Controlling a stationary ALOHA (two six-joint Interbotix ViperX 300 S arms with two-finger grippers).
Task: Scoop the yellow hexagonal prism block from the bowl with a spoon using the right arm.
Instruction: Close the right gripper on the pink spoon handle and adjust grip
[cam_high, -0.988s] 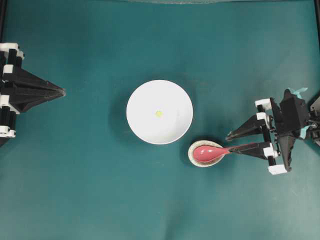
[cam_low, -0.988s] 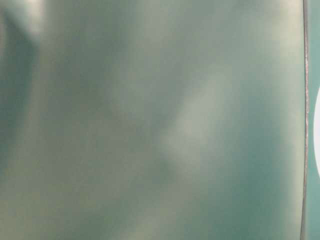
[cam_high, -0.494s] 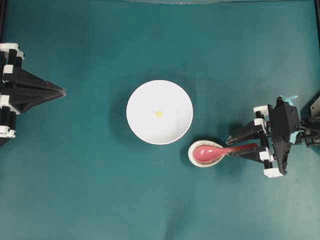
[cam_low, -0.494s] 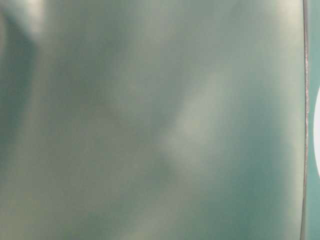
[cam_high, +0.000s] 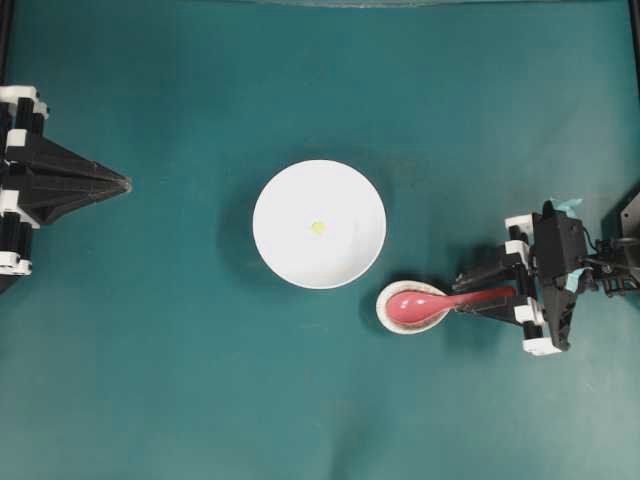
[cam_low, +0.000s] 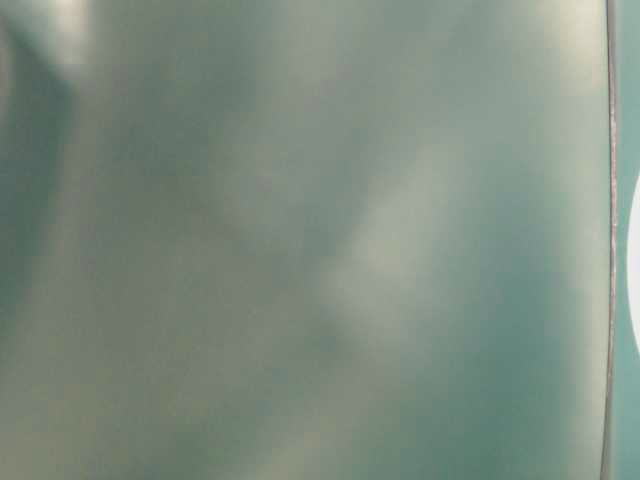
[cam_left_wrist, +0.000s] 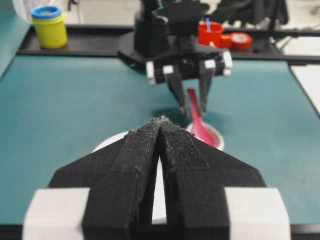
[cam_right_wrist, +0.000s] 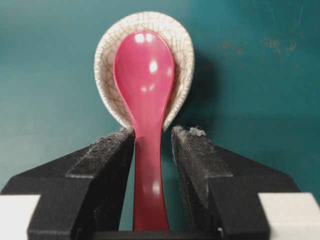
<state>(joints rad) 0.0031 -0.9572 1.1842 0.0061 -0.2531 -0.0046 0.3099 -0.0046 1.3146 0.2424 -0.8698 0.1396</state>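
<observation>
We see the spoon (cam_right_wrist: 144, 100) lying with its deep end cradled in a small crackled dish (cam_right_wrist: 107, 55), which props the handle up off the tabletop (cam_high: 180, 380) and leaves room for fingers on either side. Our right pincer (cam_right_wrist: 152, 142) straddles that handle, its jaws wide apart with a gap showing on each side, so nothing is gripped yet; we judge the squeeze comes next. Just beyond the dish sits the bowl (cam_high: 280, 250), and the yellow hexagonal prism block (cam_high: 317, 227) rests near its middle, waiting for the scoop. Our left pincer (cam_left_wrist: 160, 125), far across the bowl, has its fingers pressed together and holds nothing.
</observation>
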